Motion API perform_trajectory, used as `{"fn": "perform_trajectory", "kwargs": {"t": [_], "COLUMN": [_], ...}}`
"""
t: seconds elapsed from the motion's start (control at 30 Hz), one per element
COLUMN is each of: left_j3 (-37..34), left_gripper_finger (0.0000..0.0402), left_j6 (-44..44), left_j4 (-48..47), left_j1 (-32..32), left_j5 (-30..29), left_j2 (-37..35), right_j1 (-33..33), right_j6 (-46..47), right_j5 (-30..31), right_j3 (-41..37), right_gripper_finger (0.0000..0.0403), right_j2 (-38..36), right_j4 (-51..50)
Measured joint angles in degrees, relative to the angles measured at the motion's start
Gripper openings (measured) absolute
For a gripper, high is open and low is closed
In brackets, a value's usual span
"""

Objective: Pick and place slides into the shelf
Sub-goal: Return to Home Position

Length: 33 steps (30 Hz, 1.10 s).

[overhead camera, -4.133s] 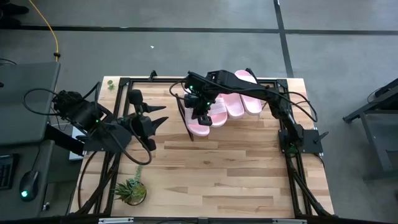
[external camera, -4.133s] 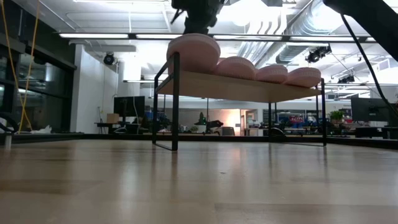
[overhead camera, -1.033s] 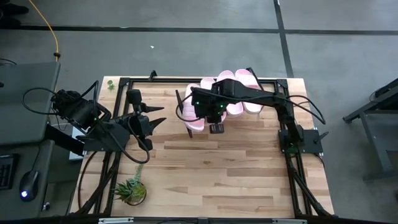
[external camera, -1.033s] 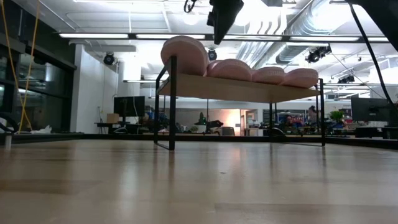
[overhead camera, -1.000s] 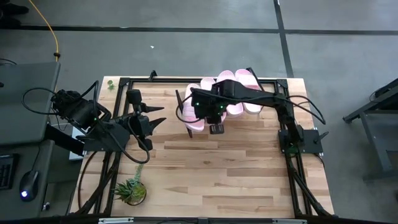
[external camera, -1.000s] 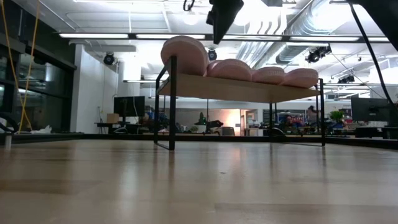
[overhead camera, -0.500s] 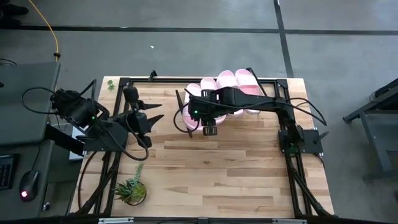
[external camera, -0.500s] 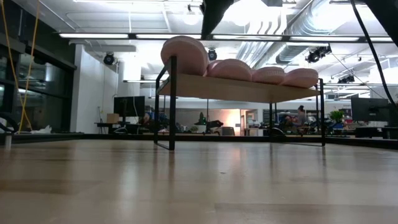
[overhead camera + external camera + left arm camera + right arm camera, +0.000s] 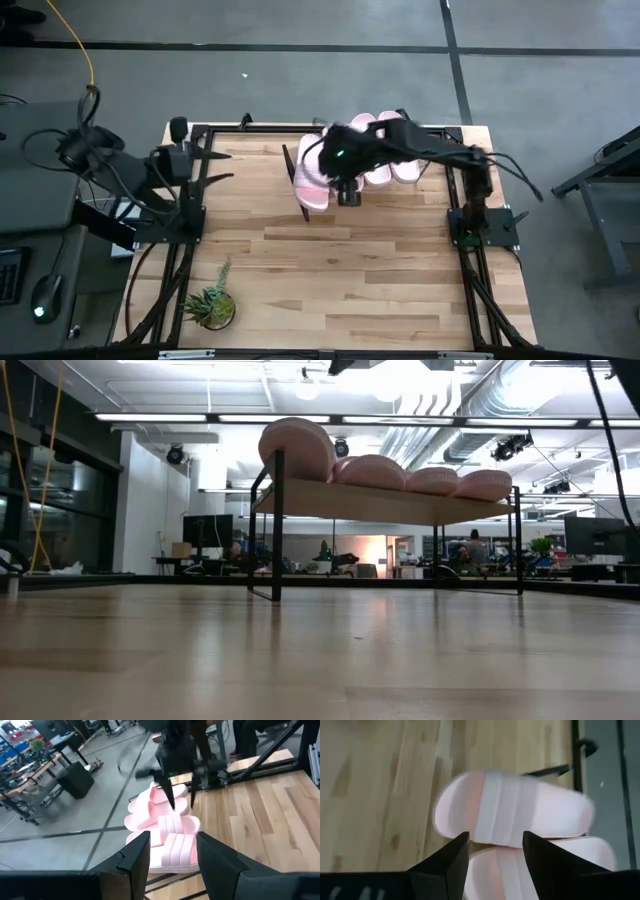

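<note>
Both parted, empty: left gripper point(image 9: 215, 165) upper left; right gripper point(image 9: 346, 196) upper centre over slides point(image 9: 312, 182). Rise clear of shelf point(image 9: 380, 503), then retract.

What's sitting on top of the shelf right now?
Four pink slides lie side by side on the shelf board; nothing else shows there. In the high view the right arm crosses over the row, hiding parts of several slides.

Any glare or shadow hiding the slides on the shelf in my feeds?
Low view: ceiling lights glare above the shelf, but four slides show plainly. High view: even light; the right arm covers some. Right wrist view: no glare.
</note>
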Motion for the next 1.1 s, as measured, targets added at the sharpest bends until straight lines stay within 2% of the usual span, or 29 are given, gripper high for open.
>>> {"fn": "perform_trajectory", "kwargs": {"t": [0.17,0.43,0.67,0.9,1.1], "left_j3": [-6.95,-24.01,-34.58,-38.90,-41.17], "left_gripper_finger": [0.0144,0.0144,0.0144,0.0144,0.0144], "left_j6": [2.50,7.94,10.66,10.60,10.20], "left_j4": [5.11,21.64,31.26,32.09,34.37], "left_j1": [0.03,0.04,0.04,0.04,0.04], "left_j5": [0.30,1.64,1.91,3.25,3.06], "left_j2": [-5.39,-16.82,-24.68,-27.64,-29.81], "right_j1": [-1.83,-4.17,-6.73,-9.16,-10.39], "right_j6": [-1.68,-3.52,-3.62,-3.36,-3.66], "right_j5": [-5.12,-11.90,-13.44,-17.89,-18.99], "right_j3": [-0.48,-6.91,-22.47,-41.12,-51.96], "right_gripper_finger": [0.0177,0.0177,0.0177,0.0177,0.0177], "right_j2": [-5.82,-14.69,-24.43,-35.87,-45.46], "right_j4": [2.10,6.18,14.39,27.62,33.75]}}
